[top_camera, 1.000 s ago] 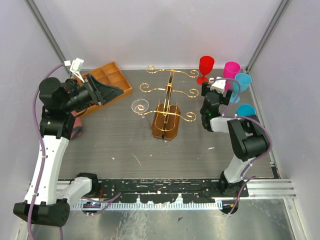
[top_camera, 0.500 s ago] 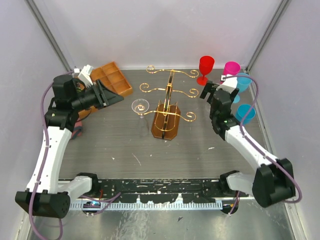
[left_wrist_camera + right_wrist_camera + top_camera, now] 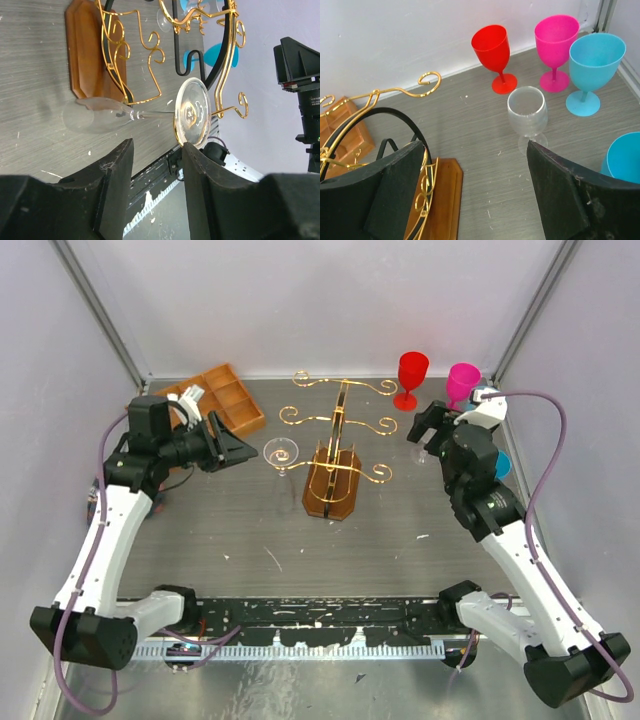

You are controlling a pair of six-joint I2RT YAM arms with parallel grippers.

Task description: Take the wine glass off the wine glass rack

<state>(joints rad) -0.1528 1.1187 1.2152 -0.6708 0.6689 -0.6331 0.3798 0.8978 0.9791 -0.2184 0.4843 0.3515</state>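
Observation:
The gold wire wine glass rack (image 3: 338, 430) stands mid-table on its amber-brown base (image 3: 331, 498). A clear wine glass (image 3: 280, 454) hangs upside down from the rack's lower left arm. In the left wrist view its foot (image 3: 192, 112) sits in the gold scroll, with the bowl (image 3: 95, 114) towards the table. My left gripper (image 3: 237, 450) is open and empty just left of the glass; its fingers (image 3: 111, 182) lie short of the foot. My right gripper (image 3: 424, 426) is open and empty to the right of the rack (image 3: 375, 107).
A second clear glass (image 3: 527, 112) stands on the table near my right gripper. Red (image 3: 412, 376), pink (image 3: 462, 382) and blue (image 3: 595, 58) goblets stand at the back right. Another blue cup (image 3: 625, 159) is nearer. An orange-brown compartmented tray (image 3: 228, 396) lies at the back left.
My left gripper has moved right and down, closer to the hanging glass. My right arm has swung out to the right, its gripper staying near the rack's right side.

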